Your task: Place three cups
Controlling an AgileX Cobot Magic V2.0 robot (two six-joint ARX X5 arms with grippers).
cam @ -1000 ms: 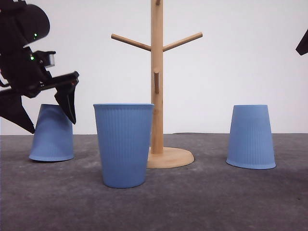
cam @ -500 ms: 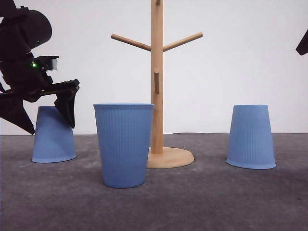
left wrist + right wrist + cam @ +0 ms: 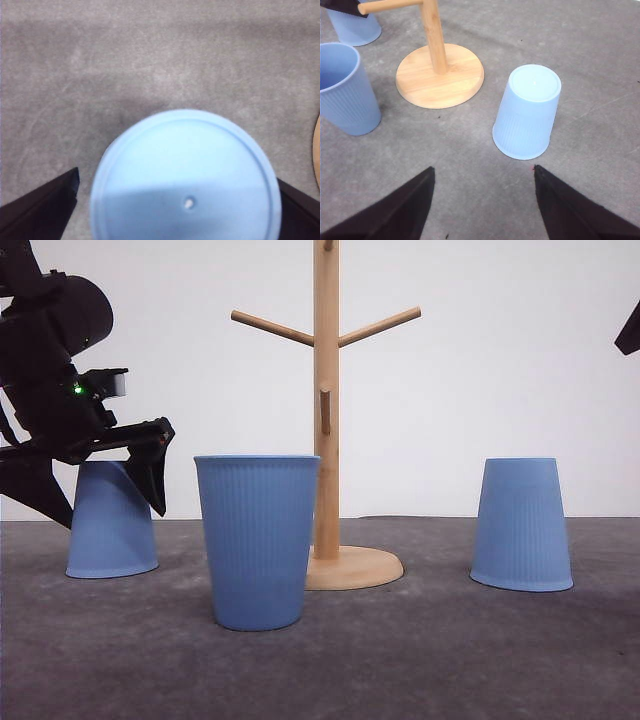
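- Left hand [image 3: 95, 480]: a black two-fingered hand, spread wide open and holding nothing. In the front view its two dark fingers stand either side of the upper part of the far-left light-blue ribbed tapered cup [image 3: 110, 525]; whether either finger touches the cup cannot be told.
- Far-left cup: inverted on the grey table [image 3: 420, 660], flat round bottom upward, long axis upright. In the left wrist view that round bottom [image 3: 186, 175] lies directly under the hand, between the finger tips.
- Key relation: the cup sits straight below the left hand, so the coming move is judged to be a closing of the fingers on its sides, with little sideways correction needed.
- Middle light-blue ribbed cup [image 3: 258, 540]: upright, mouth up, in front of the base of the wooden peg stand [image 3: 326, 400] and near the left hand.
- Right light-blue ribbed cup [image 3: 522, 525]: inverted, well apart from the stand on the right side.
- Right hand [image 3: 482, 205]: open and empty, its fingers well above and to the right of the right cup [image 3: 527, 112]; it is the nearer arm for that cup.
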